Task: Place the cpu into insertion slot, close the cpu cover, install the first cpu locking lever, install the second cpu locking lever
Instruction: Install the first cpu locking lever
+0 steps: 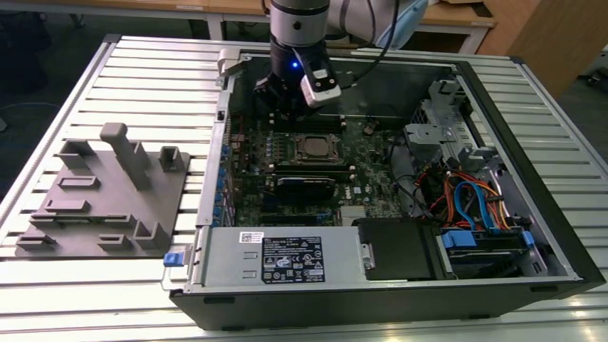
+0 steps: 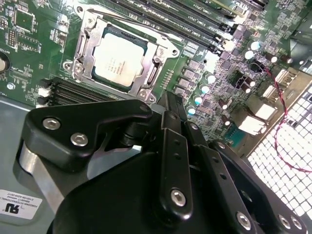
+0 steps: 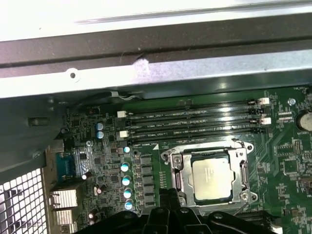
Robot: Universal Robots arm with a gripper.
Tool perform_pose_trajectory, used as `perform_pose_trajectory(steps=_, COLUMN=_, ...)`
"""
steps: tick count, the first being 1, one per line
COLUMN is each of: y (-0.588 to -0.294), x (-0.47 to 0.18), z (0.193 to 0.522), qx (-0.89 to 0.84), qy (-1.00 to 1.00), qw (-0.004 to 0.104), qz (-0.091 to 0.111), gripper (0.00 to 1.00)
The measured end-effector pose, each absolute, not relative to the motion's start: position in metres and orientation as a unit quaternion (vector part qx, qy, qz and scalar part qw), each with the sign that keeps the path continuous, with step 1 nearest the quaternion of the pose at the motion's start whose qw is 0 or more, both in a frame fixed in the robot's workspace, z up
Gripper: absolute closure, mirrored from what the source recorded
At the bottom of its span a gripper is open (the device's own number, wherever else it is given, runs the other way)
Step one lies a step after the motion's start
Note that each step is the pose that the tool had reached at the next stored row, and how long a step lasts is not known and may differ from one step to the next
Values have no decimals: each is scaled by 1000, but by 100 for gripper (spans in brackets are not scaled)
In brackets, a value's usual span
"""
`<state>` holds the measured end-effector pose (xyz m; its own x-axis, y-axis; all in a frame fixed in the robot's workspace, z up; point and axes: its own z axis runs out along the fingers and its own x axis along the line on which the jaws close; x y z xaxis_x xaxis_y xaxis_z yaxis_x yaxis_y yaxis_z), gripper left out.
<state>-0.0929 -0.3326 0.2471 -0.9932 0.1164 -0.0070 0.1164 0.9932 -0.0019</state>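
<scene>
The cpu (image 1: 311,148), a flat silver-grey square, lies in the insertion slot on the green motherboard, also seen in both wrist views (image 2: 118,57) (image 3: 211,176). The silvery cpu cover (image 2: 86,48) (image 3: 182,178) lies flat around the chip, framing it and hiding most of the socket. A thin metal locking lever (image 2: 127,24) (image 3: 204,145) runs along one side of the cover. My gripper (image 1: 283,120) hangs inside the case just behind the socket, above the board and touching nothing. Its black fingers (image 2: 169,100) (image 3: 169,196) stand together with nothing between them.
The open computer case (image 1: 532,107) lies on a slatted metal table. Long black memory slots (image 3: 195,122) run beside the socket. A power supply (image 1: 285,258) is at the front, with cables and a drive cage (image 1: 475,206) at the exterior view's right. A grey fixture plate (image 1: 100,199) lies left.
</scene>
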Motion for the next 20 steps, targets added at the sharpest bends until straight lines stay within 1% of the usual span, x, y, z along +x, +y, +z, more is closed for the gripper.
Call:
perform_pose_trajectory(steps=8, y=-332, x=-99, z=247, qx=59, qy=998, qw=3, qz=-1, gripper=90)
perform_pose_trajectory(steps=15, y=-325, x=-100, z=250, qx=59, qy=998, qw=3, qz=-1, gripper=90)
perform_pose_trajectory(steps=20, y=-323, x=-101, z=250, qx=59, qy=998, qw=3, qz=8, gripper=90)
